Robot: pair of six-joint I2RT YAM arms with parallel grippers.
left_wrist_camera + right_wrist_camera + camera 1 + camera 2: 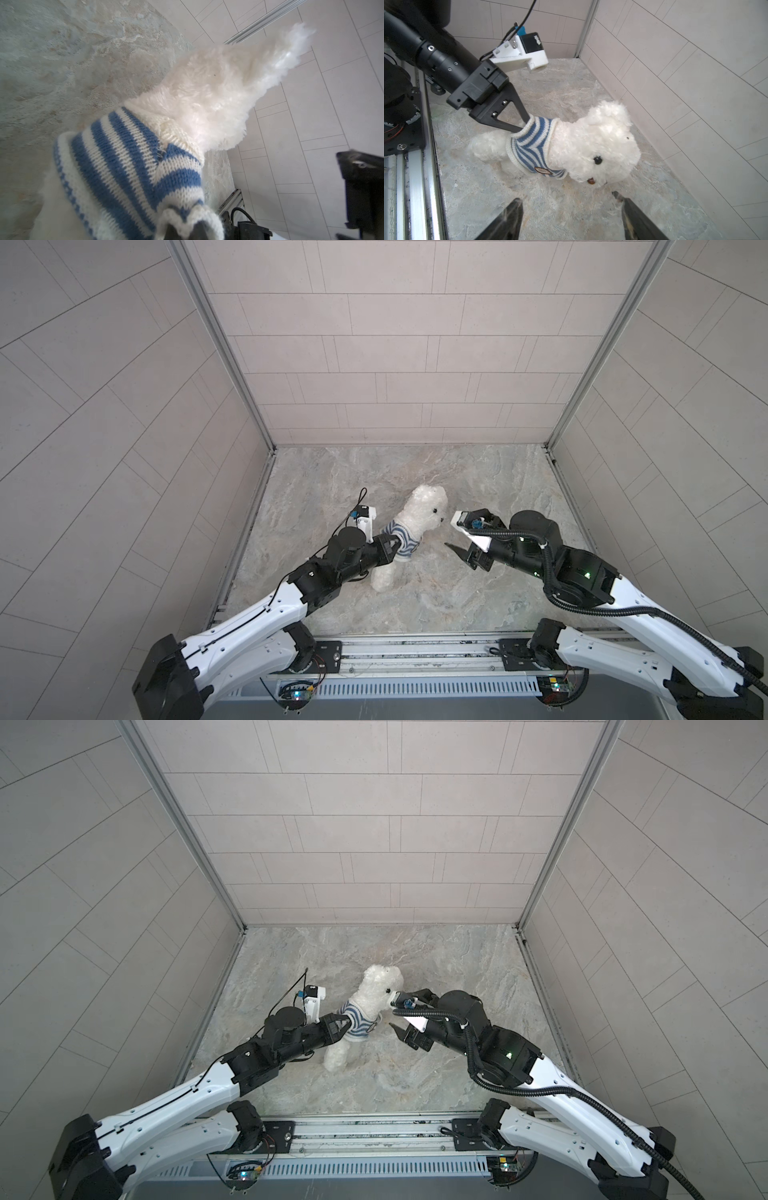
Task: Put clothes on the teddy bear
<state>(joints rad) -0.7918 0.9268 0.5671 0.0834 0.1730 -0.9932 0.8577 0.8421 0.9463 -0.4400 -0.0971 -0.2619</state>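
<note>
Left of centre in a top view, the left gripper (390,546) is clamped on a sleeve of the striped shirt (402,540), which is already round the teddy bear (422,506) (mid-frame, on the marble floor (478,472)). To its right, the right gripper (459,553) hangs wide and empty. This looks like final straightening, so the next move probably calls for a gentle tug on the hem.

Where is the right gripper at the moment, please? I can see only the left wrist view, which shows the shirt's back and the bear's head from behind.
Observer: The right gripper hovers open just in front of the teddy bear, on its face side, and touches nothing.
Operator: Thank you. How does the shirt look from the front, please?
Observer: The striped shirt wraps the torso, and a small brown badge shows on its chest side, below the face.
</note>
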